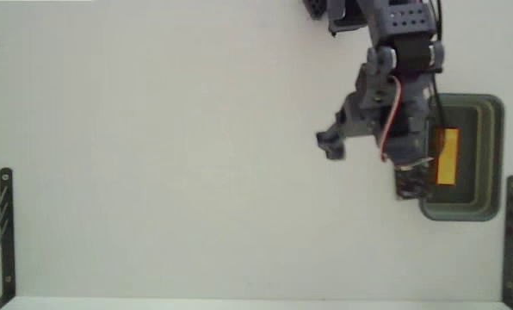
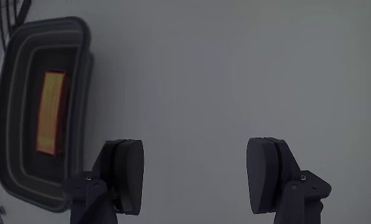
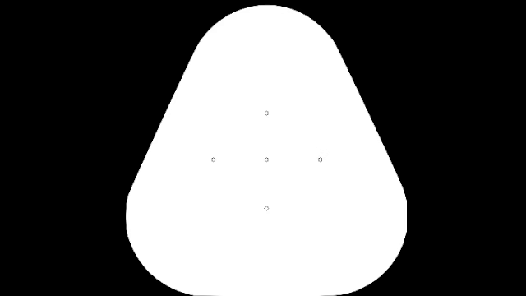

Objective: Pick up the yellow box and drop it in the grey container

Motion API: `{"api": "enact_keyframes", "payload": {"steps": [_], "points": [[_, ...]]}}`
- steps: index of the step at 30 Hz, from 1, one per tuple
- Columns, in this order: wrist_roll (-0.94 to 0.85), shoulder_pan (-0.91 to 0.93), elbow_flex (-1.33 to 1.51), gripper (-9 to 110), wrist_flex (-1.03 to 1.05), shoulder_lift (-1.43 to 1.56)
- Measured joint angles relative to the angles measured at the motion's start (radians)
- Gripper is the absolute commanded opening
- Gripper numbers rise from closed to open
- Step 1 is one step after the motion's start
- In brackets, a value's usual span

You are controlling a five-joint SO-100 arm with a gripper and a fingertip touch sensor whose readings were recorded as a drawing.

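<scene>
The yellow box (image 1: 447, 157) lies flat inside the grey container (image 1: 496, 155) at the right of the fixed view, long side running up and down the picture. My gripper (image 1: 368, 164) hangs over the white table just left of the container, open, one finger near the container's left rim. In the wrist view the box (image 2: 51, 112) rests on the floor of the container (image 2: 79, 43) at the far left. Both dark fingers (image 2: 126, 171) stand wide apart at the bottom of the gripper (image 2: 195, 155), with only bare table between them.
The arm reaches down from its base (image 1: 386, 13) at the top right of the fixed view. Black metal brackets stand at the table's left edge (image 1: 4, 232) and right edge (image 1: 511, 232). A wide stretch of white table (image 1: 153, 155) lies left of the gripper.
</scene>
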Motion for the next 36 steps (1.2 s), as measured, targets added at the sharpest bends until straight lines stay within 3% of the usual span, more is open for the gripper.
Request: {"api": "enact_keyframes", "payload": {"steps": [36], "points": [[0.0,0.095,0.143,110,0.0,0.161]]}}
